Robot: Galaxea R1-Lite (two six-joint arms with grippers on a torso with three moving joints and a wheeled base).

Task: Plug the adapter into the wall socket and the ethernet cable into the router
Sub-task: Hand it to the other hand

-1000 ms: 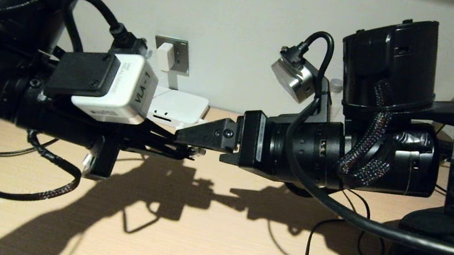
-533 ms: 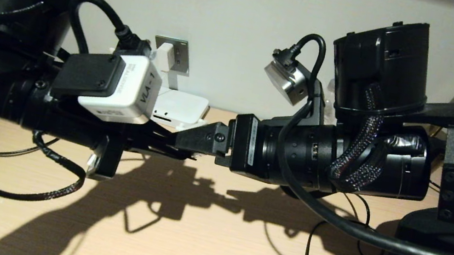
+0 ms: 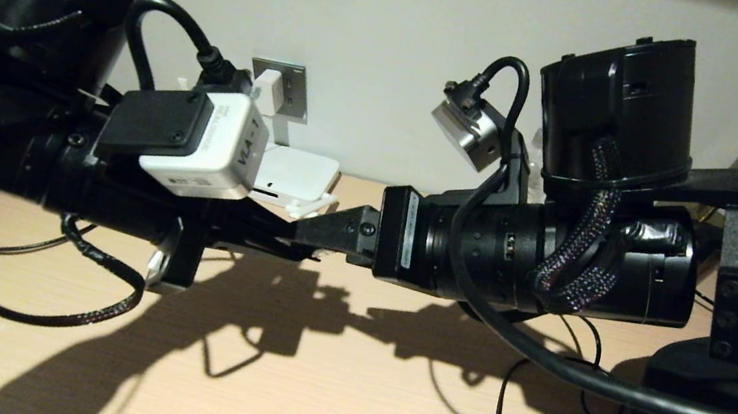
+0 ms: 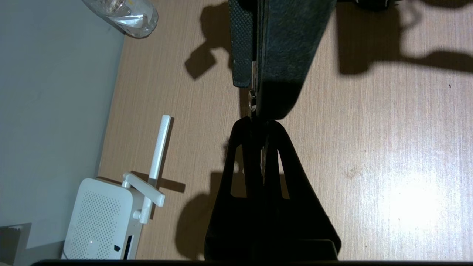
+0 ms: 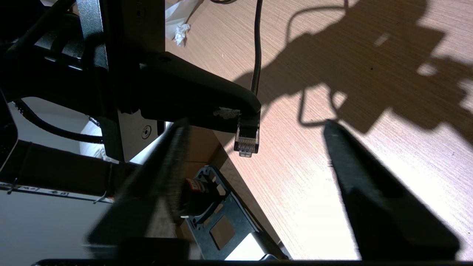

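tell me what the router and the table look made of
Router: looks like matte white plastic, with a grid of tiny moulded vent holes and stick antennas. Table: pale wood grain with a soft sheen under the light, probably laminate rather than solid wood.

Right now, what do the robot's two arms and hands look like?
Both arms are black, cylindrical and wrapped with braided black cable. The left arm carries a white box marked VLA-1; the right arm carries a silver camera. Each hand has dark wedge-shaped fingers.
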